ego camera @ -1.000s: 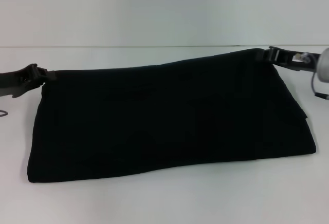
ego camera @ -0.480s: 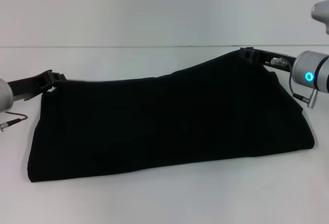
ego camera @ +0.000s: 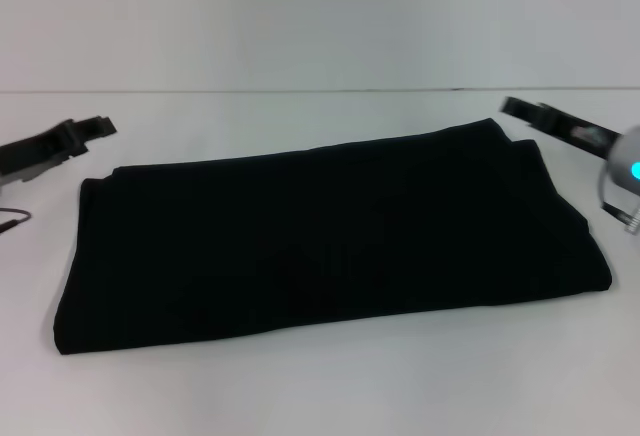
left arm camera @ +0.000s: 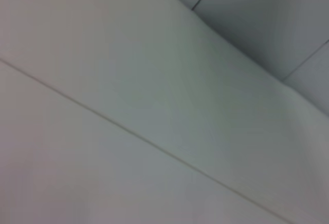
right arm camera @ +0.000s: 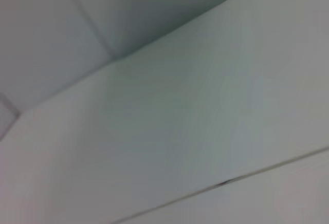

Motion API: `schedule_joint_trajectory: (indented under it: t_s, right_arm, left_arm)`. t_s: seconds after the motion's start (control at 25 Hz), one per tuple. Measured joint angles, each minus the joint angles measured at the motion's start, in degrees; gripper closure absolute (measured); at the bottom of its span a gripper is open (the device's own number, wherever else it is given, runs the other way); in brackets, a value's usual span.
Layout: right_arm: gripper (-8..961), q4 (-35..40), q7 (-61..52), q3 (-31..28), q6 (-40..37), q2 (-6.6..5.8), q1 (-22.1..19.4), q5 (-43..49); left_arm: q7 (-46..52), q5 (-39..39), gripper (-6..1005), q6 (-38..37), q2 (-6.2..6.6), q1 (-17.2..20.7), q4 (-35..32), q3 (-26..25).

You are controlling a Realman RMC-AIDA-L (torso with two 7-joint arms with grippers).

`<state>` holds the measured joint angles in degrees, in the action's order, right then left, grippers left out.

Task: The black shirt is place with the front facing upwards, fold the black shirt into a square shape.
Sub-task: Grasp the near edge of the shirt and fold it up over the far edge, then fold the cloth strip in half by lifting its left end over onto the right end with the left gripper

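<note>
The black shirt (ego camera: 330, 236) lies flat on the white table (ego camera: 320, 386) in the head view, folded into a wide band that runs from left to right, with no print showing. My left gripper (ego camera: 100, 126) hovers just above and beyond the shirt's far left corner, open and holding nothing. Off the far right corner, my right gripper (ego camera: 518, 109) is also open and clear of the cloth. Both wrist views show only pale surfaces, with neither shirt nor fingers in them.
The table's far edge (ego camera: 300, 91) meets a pale wall behind the shirt. A thin cable (ego camera: 12, 219) hangs by the left arm. The right arm's wrist with a blue light (ego camera: 632, 169) sits at the right border.
Both grippers let go of the shirt's far edge, which dropped flat onto the table. The left gripper moved out to the left and the right gripper out to the right.
</note>
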<state>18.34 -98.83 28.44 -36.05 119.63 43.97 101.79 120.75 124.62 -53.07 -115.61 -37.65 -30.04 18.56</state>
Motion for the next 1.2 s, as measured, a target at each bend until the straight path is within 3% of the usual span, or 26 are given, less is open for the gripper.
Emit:
schedule_joint_trajectory:
  t_s: [0.12,0.16,0.2,0.32,0.4,0.44,0.64,0.8,1.2]
  right_arm:
    - [425,0.50,1.22,-0.03,-5.38,-0.73,-3.42,-4.52]
    - [384,1.04,2.84,0.02,-8.83,-1.00,-4.69,-5.10]
    - [344,1.73,5.27,0.15,-12.82,-1.26,-5.88,-5.22]
    - [223,3.66,16.99,1.67,-26.78,-1.82,-9.07,-3.42]
    - [216,4.37,26.89,3.17,-35.15,-1.85,-10.99,-2.15]
    - [213,4.63,31.57,3.65,-38.24,-1.59,-11.97,-1.89]
    - [213,4.15,43.32,5.34,-44.02,0.00,-14.56,-0.26]
    - [212,1.56,48.35,7.51,-43.09,0.26,-14.42,0.83]
    - [212,0.10,49.73,8.65,-39.11,0.42,-14.16,0.87]
  left_arm:
    - [0.35,-1.44,563,-9.20,2.73,2.23,0.00,-0.05]
    - [0.71,-1.52,525,-17.25,4.69,4.03,0.06,0.05]
    - [0.71,-1.52,488,-17.25,4.69,4.03,0.06,0.05]
    - [2.90,-1.36,353,-29.39,7.27,7.20,-0.14,-0.01]
    - [4.21,-1.33,256,-32.24,7.85,8.48,-0.43,-0.01]
    - [6.79,-0.86,208,-35.56,8.58,11.25,-1.21,0.13]
    - [11.77,0.07,116,-38.71,8.09,16.61,-1.60,0.06]
    - [15.71,0.10,116,-40.66,7.04,19.09,-1.54,0.10]
    - [23.39,4.31,115,-39.78,6.11,20.13,-0.44,0.01]
